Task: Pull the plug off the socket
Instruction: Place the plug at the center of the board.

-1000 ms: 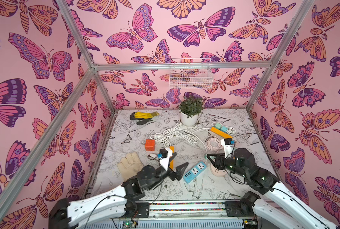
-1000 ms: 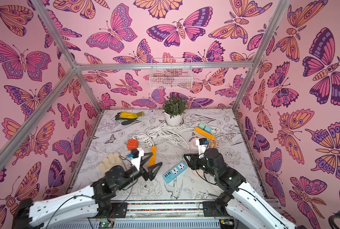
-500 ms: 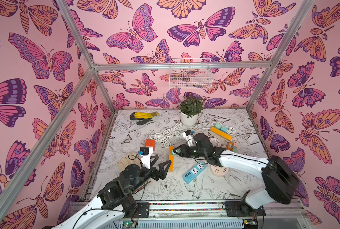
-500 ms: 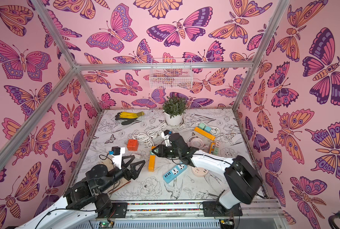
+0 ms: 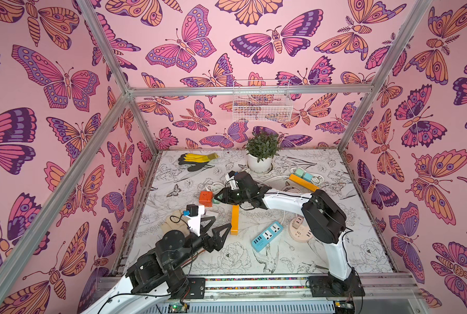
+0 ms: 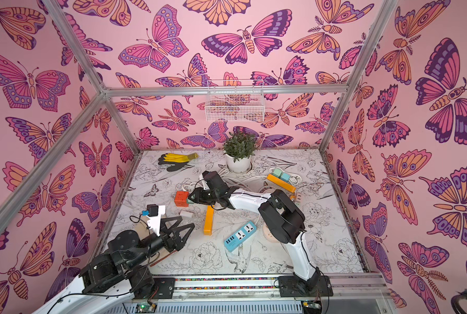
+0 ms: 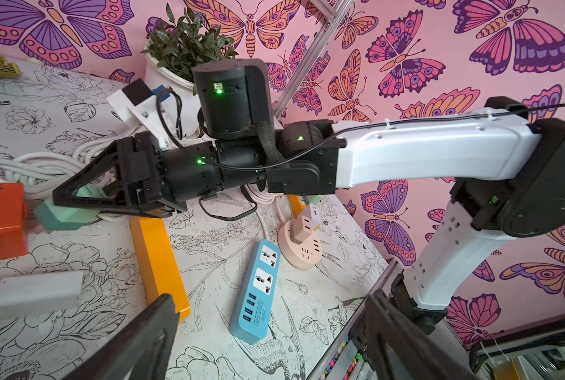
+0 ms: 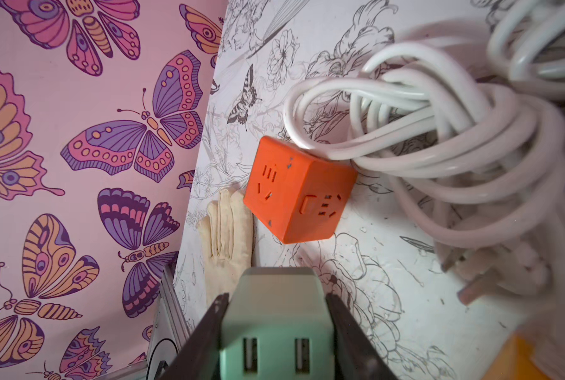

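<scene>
The mint-green plug (image 8: pixel 276 296) seems clear of any socket. It is pinched by its sides in my right gripper (image 7: pixel 65 202) and held low, just beside the orange cube socket (image 8: pixel 294 190) and near the white cable coil (image 8: pixel 439 138). My left gripper (image 6: pixel 186 222) hangs spread wide and empty. A careless release could knock the cube or snag the plug in the coil.

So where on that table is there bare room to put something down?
Two patches: the near right corner of the table, beyond the round pink socket and blue power strip; and the far left strip between the yellow gloves and orange cube socket. Crowded in the middle, round the white cables and potted plant.
</scene>
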Controlling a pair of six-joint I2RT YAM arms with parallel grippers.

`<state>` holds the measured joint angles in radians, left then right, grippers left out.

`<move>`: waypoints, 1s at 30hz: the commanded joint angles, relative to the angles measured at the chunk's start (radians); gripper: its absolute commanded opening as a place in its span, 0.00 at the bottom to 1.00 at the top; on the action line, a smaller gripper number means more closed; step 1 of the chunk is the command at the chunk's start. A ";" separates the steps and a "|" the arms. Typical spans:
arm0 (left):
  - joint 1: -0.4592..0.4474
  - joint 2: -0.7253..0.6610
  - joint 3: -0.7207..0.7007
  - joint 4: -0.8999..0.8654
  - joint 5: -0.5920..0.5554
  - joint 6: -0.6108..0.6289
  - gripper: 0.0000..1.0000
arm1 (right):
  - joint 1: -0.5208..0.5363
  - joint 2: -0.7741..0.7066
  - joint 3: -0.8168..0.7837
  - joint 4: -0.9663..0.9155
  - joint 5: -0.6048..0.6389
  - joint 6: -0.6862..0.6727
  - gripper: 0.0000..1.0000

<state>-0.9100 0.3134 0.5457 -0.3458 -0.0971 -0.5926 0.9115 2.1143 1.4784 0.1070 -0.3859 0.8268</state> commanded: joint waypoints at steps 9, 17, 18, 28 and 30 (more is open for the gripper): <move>0.004 -0.010 -0.010 -0.015 0.035 -0.013 0.93 | 0.052 0.058 0.125 -0.173 0.000 -0.084 0.59; 0.003 0.001 0.004 0.023 0.131 -0.042 0.92 | 0.053 -0.172 0.070 -0.343 0.097 -0.273 0.78; 0.003 0.007 0.008 0.034 0.154 -0.048 0.92 | 0.055 -0.235 0.032 -0.362 0.127 -0.310 0.77; -0.069 0.229 -0.023 0.290 0.331 -0.122 0.91 | 0.052 -1.157 -0.693 -0.410 0.571 -0.432 0.76; -0.134 0.337 -0.010 0.344 0.286 -0.086 0.91 | 0.042 -1.373 -0.804 -0.449 0.647 -0.415 0.78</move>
<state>-0.9913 0.5648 0.5438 -0.1184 0.1787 -0.6960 0.9623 0.8864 0.7818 -0.2443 0.0765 0.4278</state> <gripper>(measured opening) 0.906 0.774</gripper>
